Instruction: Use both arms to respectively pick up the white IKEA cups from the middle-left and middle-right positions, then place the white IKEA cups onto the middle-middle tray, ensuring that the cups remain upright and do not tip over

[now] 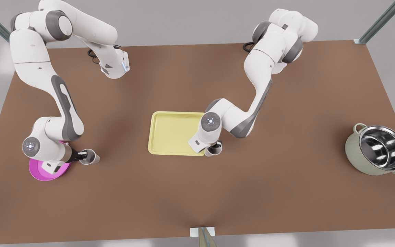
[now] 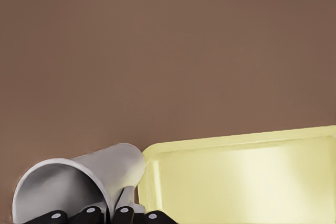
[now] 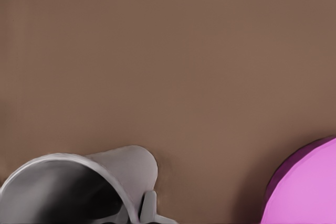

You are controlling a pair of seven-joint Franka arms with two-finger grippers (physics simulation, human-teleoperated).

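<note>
Gripping one white cup (image 2: 79, 182) by its rim wall at the tray's (image 1: 170, 137) near right corner, the left gripper (image 1: 214, 148) is clamped on it, while the right gripper (image 1: 85, 156) pinches the other cup (image 3: 84, 187) beside the pink dish (image 1: 46, 171) toward the table's (image 1: 286, 188) left edge. Both look light, rigid and smooth, so a one-sided rim pinch may let them tilt; a firm, level hold seems wise.

Bright, even light from above — soft shadows hug the table (image 1: 286, 192), renders slightly smeared.
</note>
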